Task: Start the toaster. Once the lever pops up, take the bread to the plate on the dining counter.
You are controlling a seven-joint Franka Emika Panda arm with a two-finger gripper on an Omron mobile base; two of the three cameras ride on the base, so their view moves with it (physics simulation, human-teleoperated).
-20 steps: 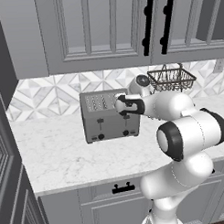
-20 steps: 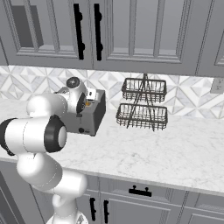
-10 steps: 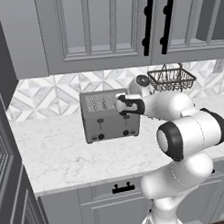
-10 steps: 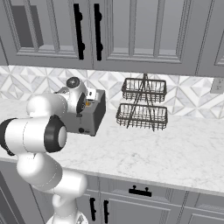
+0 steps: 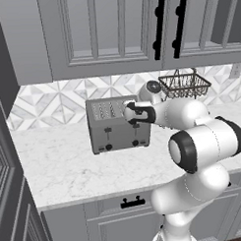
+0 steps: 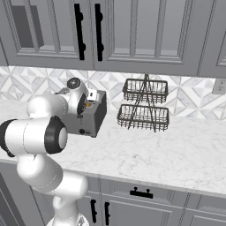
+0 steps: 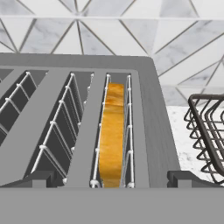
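1. Left base view: my arm rises from the lower right and reaches left to the toaster, which stands on the grey-cabinet marble worktop against the patterned backsplash. My hand sits over the toaster's top right end. Two black tabs show on its front; the lever, the rightmost one, sits just below my wrist, with a black knob under it. A wire basket rack stands behind my arm.

2. Right base view: my arm comes up from the lower left and my hand covers the near end of the toaster. The two-tier wire rack stands on the worktop beside the toaster, apart from it. Grey wall cabinets with black handles hang above.

3. Hand view: I look down along the toaster's slots. The bread stands on edge in the rightmost slot, sunk between its wire guides, orange-brown crust upward. My gripper is spread wide, its fingertips at either side of the slots, clamped on nothing. The wire rack's edge shows at right.
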